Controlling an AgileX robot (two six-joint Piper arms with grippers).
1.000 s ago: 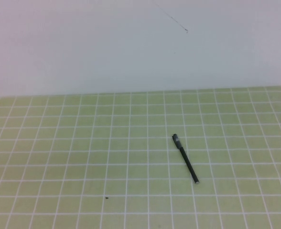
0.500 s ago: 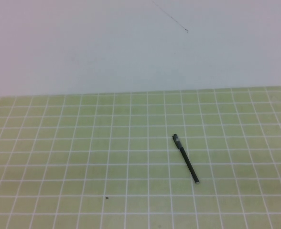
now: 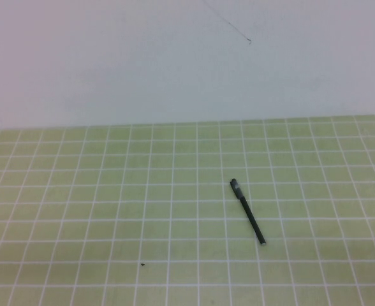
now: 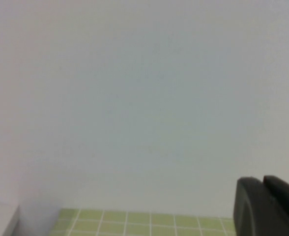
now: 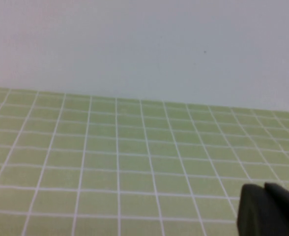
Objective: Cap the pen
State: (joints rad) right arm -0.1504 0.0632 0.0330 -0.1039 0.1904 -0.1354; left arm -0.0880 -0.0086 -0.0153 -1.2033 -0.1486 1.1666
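Observation:
The pen (image 3: 248, 213) is a thin black stick lying alone on the green grid mat (image 3: 111, 210), right of centre in the high view. It lies slantwise, with a thicker black-and-pale end (image 3: 234, 185) pointing away from me. No separate cap shows. Neither arm shows in the high view. My left gripper (image 4: 262, 182) shows only in the left wrist view, shut and empty, raised and facing the white wall. My right gripper (image 5: 264, 188) shows only in the right wrist view, shut and empty, over bare mat. The pen is in neither wrist view.
A white wall (image 3: 175, 64) rises at the mat's far edge, with a thin dark line (image 3: 229, 22) on it. A tiny dark speck (image 3: 142, 264) lies on the mat near the front, left of the pen.

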